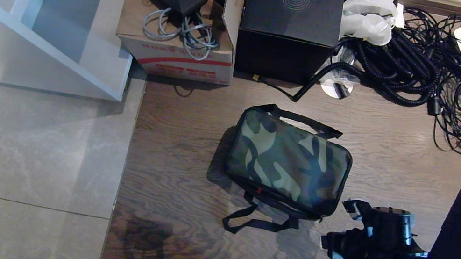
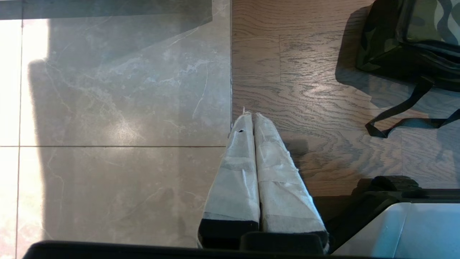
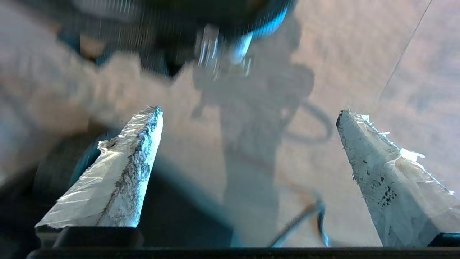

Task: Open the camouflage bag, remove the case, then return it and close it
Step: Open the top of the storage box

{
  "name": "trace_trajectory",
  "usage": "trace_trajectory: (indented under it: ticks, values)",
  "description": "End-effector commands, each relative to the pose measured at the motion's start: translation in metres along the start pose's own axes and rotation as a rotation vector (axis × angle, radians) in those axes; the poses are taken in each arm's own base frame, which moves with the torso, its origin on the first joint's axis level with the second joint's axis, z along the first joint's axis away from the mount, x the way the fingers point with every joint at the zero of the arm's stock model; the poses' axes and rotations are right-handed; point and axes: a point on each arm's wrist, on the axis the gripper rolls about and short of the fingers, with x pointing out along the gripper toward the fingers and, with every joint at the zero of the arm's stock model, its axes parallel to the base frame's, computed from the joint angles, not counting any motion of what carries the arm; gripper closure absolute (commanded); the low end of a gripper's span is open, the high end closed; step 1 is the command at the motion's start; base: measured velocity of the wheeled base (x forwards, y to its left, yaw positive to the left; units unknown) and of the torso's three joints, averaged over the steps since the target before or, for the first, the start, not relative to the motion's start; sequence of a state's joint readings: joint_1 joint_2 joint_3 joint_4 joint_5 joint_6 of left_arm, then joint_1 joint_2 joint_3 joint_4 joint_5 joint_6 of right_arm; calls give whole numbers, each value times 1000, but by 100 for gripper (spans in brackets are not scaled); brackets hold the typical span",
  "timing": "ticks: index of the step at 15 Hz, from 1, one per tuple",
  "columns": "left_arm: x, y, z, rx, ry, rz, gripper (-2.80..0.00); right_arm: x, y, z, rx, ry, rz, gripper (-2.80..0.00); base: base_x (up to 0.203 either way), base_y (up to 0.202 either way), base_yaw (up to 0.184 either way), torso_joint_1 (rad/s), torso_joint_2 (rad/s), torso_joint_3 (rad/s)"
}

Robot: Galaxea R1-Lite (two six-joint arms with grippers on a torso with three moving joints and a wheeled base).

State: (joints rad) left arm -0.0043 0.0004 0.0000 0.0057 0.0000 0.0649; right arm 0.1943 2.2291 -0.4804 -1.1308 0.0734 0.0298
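The camouflage bag [image 1: 288, 163] lies zipped shut on the wooden floor, its black strap handles spread out at the far and near sides. A small red zipper pull [image 1: 258, 190] shows on its near edge. The case is in plain view. My right gripper [image 1: 339, 224] hovers just right of the bag's near right corner, open and holding nothing. In the right wrist view, that gripper [image 3: 248, 113] has only blurred floor between its wide-apart taped fingers [image 3: 136, 162]. My left gripper [image 2: 251, 117] is parked and shut over the seam between tile and wood, with the bag [image 2: 406, 39] off to one side.
Behind the bag stand a black cube box [image 1: 290, 21] and a cardboard box [image 1: 174, 43] with cables on it. A tangle of black cables [image 1: 436, 66] fills the far right. A white shelf unit [image 1: 43, 6] stands at far left over grey tiles [image 1: 28, 146].
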Motion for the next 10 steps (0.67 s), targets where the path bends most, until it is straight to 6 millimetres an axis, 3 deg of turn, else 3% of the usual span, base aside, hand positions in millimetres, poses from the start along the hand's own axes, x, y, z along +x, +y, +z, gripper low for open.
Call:
trace_trajectory:
  ticks: [1,6,7,10]
  values:
    - [0,0,0,0,0,0,0,17,-1,-2,2,-51,-9,-280,0,0,0,0,0,0]
    - [0,0,0,0,0,1,0,28,-3,0,11,-126,-45,-280,0,0,0,0,0,0]
    - [0,0,0,0,0,1,0,28,-3,1,13,-130,-46,0,0,0,0,0,0,0]
    - [0,0,0,0,0,1,0,27,-2,5,7,-135,-42,0,0,0,0,0,0,0]
